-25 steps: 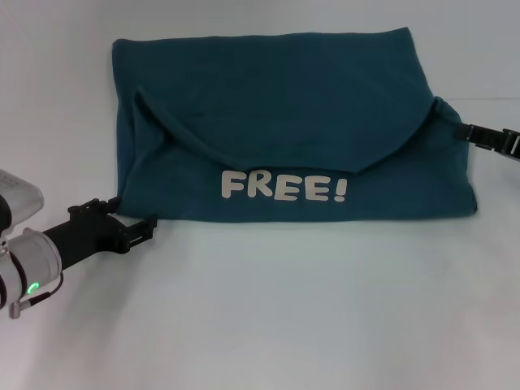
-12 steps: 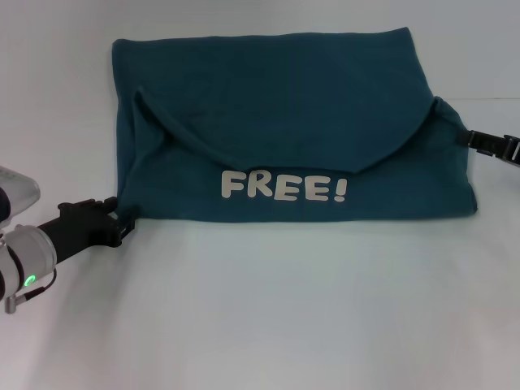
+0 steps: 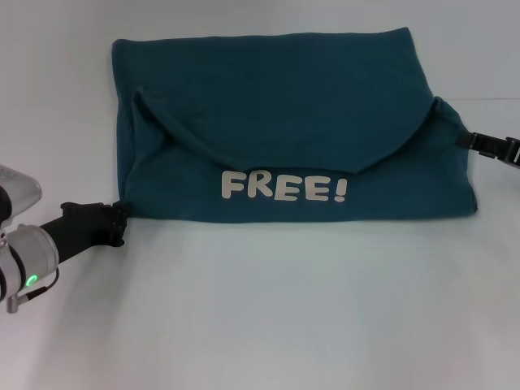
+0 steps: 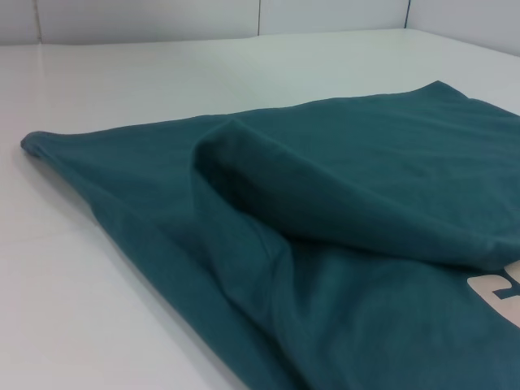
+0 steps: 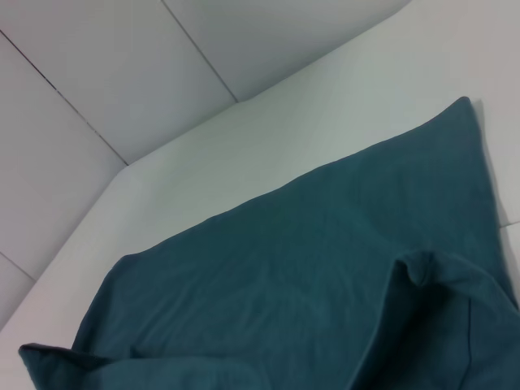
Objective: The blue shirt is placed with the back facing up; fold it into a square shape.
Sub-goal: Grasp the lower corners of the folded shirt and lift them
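Left gripper (image 3: 116, 221) sat at the near left corner of the blue shirt (image 3: 284, 114), its black tip touching or just meeting the cloth's edge; its fingers were nearly closed and still closing. Ahead of it and off to its right, the shirt lay flat on the white table (image 3: 268, 309), already folded into a wide band, with a curved flap of fabric draped over the middle and the pale word "FREE!" (image 3: 284, 187) showing on the layer nearest the robot. So a print did face up, though the shirt's body was plain dark teal.

By the look of it the knit was soft, light and limp: the left wrist view showed loose rolls and a puffed fold (image 4: 244, 146) that would sag and slide once lifted. A hold on a corner, pinching all the layers together, seemed the safest, since a single layer would likely peel away from the rest.

Right gripper (image 3: 491, 146) hovered at the shirt's opposite side, by the bulging right edge, across the whole garment from the left one; its opening could not be judged.
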{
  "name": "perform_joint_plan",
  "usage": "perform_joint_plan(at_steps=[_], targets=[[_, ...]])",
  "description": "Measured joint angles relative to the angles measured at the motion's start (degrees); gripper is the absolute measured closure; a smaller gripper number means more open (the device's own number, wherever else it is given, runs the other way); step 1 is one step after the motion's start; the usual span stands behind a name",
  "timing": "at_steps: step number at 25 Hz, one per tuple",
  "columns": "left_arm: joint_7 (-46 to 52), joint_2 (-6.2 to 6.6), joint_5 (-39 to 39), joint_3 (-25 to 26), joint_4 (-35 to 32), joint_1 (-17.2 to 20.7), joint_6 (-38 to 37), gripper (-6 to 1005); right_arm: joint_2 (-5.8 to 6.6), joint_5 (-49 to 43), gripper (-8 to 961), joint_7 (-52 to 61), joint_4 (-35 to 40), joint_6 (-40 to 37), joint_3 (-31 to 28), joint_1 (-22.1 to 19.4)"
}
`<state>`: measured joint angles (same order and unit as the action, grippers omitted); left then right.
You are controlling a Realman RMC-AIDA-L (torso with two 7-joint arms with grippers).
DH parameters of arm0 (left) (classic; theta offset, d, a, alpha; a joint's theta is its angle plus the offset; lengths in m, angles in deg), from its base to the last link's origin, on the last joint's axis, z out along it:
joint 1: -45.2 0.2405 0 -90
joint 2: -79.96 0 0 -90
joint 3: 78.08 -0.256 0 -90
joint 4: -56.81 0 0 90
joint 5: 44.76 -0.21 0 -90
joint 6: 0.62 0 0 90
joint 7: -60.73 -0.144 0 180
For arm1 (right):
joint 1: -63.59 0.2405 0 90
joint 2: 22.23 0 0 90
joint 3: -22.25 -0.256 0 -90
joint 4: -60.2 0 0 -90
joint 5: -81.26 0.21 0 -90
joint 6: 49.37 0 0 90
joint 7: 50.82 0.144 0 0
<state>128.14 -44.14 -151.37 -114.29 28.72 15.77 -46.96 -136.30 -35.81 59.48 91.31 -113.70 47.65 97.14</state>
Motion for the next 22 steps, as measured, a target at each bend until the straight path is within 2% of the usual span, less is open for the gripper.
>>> perform_joint_plan(at_steps=[3,12,18,22], targets=[[0.0,0.00,0.0,0.0,-0.1,0.0,-0.2,982,0.09,-0.2,249,0.0,0.0,0.0,0.2,0.0],[1.7,0.13,0.0,0.0,-2.4,1.0,-3.6,982,1.71,-8.1,249,7.9,0.7,0.0,2.9,0.4],[2.8,0.18,-0.3,0.0,-3.8,1.7,-6.5,981,1.79,-8.7,253,8.6,0.1,1.8,6.1,0.5],[2.9,0.18,-0.9,0.0,-3.9,1.8,-6.7,981,1.32,-8.8,265,9.2,0.0,2.6,7.8,0.3]])
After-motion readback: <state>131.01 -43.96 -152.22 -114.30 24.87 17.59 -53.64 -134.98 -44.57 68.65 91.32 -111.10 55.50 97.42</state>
